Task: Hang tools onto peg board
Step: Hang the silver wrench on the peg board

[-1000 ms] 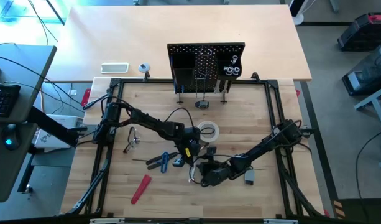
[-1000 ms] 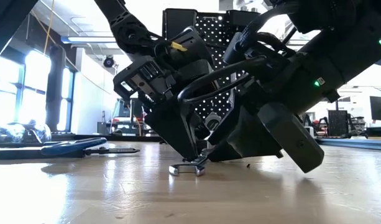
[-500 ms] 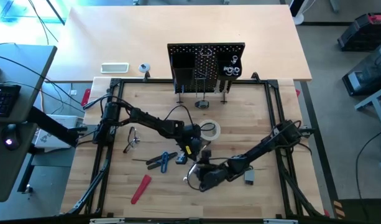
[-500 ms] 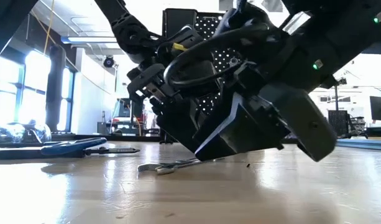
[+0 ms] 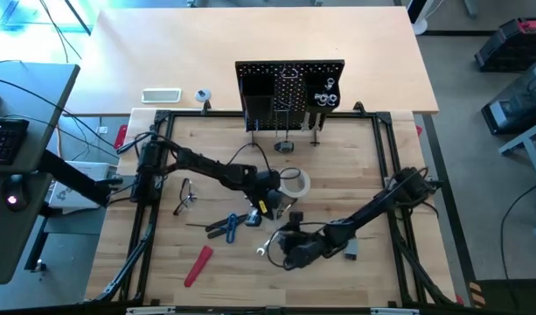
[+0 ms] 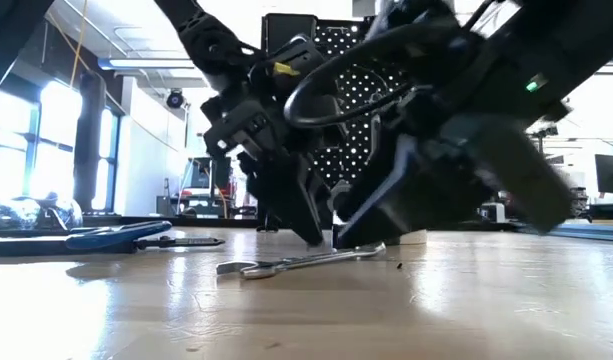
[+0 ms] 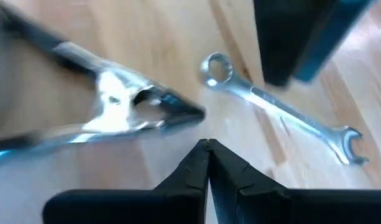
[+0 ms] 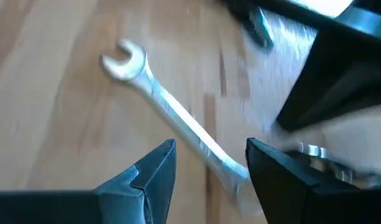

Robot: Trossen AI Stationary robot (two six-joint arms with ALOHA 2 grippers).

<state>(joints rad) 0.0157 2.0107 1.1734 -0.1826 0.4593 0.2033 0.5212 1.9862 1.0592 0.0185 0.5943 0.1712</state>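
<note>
Right wrist view: right tool (image 8: pixel 209 171) spread wide, straddling silver wrench (image 8: pixel 171 112) lying flat on table (image 8: pixel 53 112), nothing gripped. Left tool (image 7: pixel 208 152) pinched shut, empty, just beside wrench's ring end. Blue-handled pliers (image 5: pixel 228 226) near left tool. Peg board (image 5: pixel 289 87) upright, well beyond both.

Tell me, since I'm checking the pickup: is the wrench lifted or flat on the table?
Flat. The wrench lies along the wooden table; the open right hand straddles it without gripping.
</note>
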